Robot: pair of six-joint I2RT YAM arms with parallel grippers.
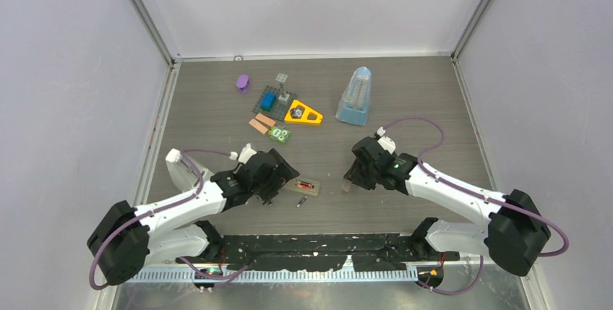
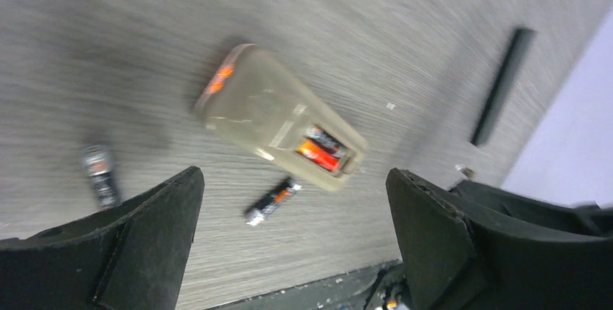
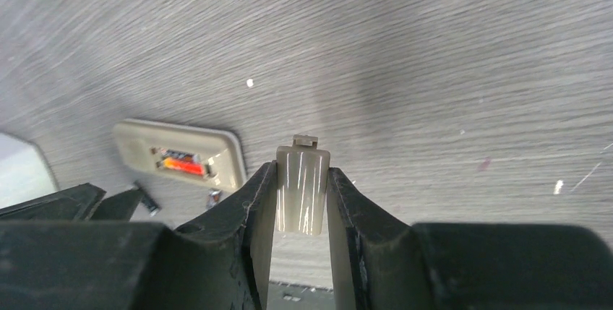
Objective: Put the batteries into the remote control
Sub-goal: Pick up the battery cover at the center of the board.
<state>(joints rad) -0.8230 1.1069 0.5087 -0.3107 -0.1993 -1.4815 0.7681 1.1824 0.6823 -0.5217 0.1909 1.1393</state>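
loose battery [image 2: 272, 201] lay slanted just below the remote [image 2: 264, 108], mid-frame between the spread left jaws; right jaws clamped the lid [image 3: 302, 187].

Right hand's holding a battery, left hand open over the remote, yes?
Not quite. The right hand holds the beige battery cover, not a battery, as the right wrist view shows. The left hand is open over the remote.

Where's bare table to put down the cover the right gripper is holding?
For the cover: bare strip between the remote control and the toy cluster, and far right past the blue stand. Crowded beside the remote: loose batteries and the left gripper.
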